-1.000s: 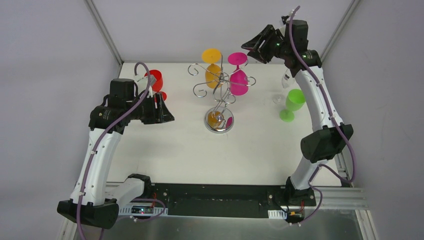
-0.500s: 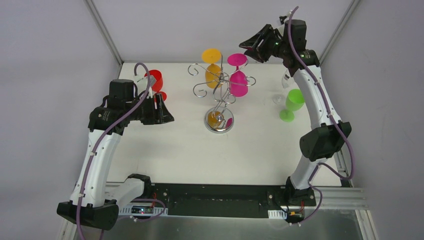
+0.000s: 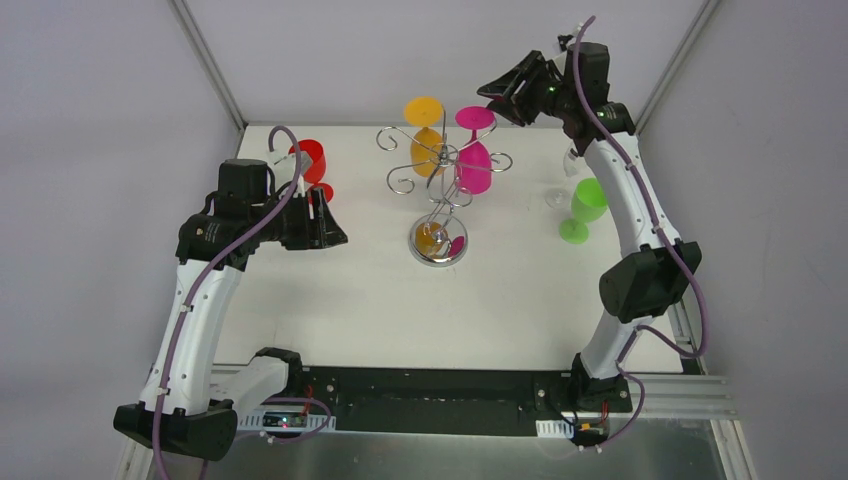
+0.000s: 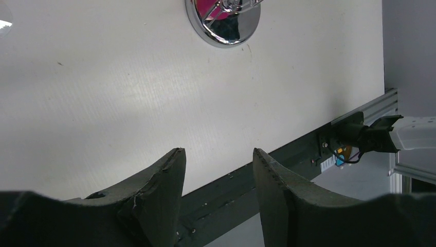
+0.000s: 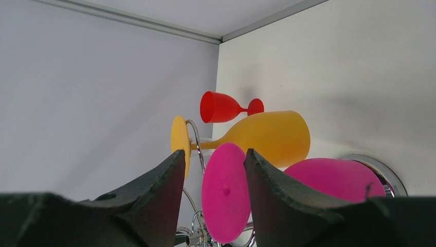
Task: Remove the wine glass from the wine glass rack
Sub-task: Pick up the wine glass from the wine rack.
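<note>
The silver wire wine glass rack (image 3: pixel 440 190) stands mid-table on its round chrome base (image 3: pixel 438 245). A pink wine glass (image 3: pixel 477 160) and an orange wine glass (image 3: pixel 425 140) hang upside down from its curled arms. My right gripper (image 3: pixel 497 92) is open, raised just right of the pink glass's foot (image 3: pixel 474 118). In the right wrist view the pink foot (image 5: pixel 224 191) shows between the open fingers, further off, with the orange glass (image 5: pixel 267 136) behind. My left gripper (image 3: pixel 338 228) is open and empty, left of the rack; its wrist view shows the chrome base (image 4: pixel 223 23).
A red glass (image 3: pixel 312 165) stands at the back left behind the left arm. A green glass (image 3: pixel 585 208) and a clear glass (image 3: pixel 557 195) stand at the right by the right arm. Enclosure walls and metal posts close the back.
My right gripper has shifted a little left toward the pink glass's foot. The left arm has not moved.
</note>
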Available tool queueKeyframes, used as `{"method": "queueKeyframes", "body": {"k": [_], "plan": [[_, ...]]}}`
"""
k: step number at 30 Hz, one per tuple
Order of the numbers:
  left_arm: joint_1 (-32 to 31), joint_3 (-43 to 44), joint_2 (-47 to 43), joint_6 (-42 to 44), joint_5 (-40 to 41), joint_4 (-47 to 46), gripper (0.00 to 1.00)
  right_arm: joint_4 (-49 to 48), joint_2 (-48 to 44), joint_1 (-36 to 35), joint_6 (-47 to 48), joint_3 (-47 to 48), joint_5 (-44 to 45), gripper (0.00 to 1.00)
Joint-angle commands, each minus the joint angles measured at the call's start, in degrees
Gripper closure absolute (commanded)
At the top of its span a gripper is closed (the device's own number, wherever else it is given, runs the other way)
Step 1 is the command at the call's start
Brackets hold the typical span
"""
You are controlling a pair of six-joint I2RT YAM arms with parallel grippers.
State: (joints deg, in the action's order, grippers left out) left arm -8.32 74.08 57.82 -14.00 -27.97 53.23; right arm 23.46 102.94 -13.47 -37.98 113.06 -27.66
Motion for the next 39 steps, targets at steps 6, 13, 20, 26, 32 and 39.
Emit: {"method": "queueKeyframes", "body": {"k": [6, 13, 20, 26, 32, 39], "plan": [[-0.39, 0.05, -1.05, 1.26, 0.69, 0.48, 0.48, -2.90, -2.85, 0.06, -1.11, -1.85, 3.22, 0.50], [-0.38, 0.18, -1.12, 1.53, 0.64, 0.73, 0.48, -3.14, -3.38, 0.11, -1.14, -2.97, 4.01, 0.50], [-0.38, 0.19, -1.02, 1.82, 0.74, 1.04, 0.48, -5.40, -4.61, 0.10, -1.68, -4.13, 4.29, 0.49], [-0.38, -0.23, -0.99, 1.89, 0.76, 1.00, 0.48, -8.86, -6.21, 0.10, -2.75, -5.85, 3.23, 0.47], [-0.39, -0.40, -1.04, 2.01, 0.74, 1.00, 0.48, -10.43, -7.61, 0.09, -3.11, -7.04, 3.16, 0.47], [-0.41, -0.65, -1.29, 2.05, 0.72, 1.00, 0.48, -13.13, -10.10, 0.09, -3.44, -9.23, 4.93, 0.46]]}}
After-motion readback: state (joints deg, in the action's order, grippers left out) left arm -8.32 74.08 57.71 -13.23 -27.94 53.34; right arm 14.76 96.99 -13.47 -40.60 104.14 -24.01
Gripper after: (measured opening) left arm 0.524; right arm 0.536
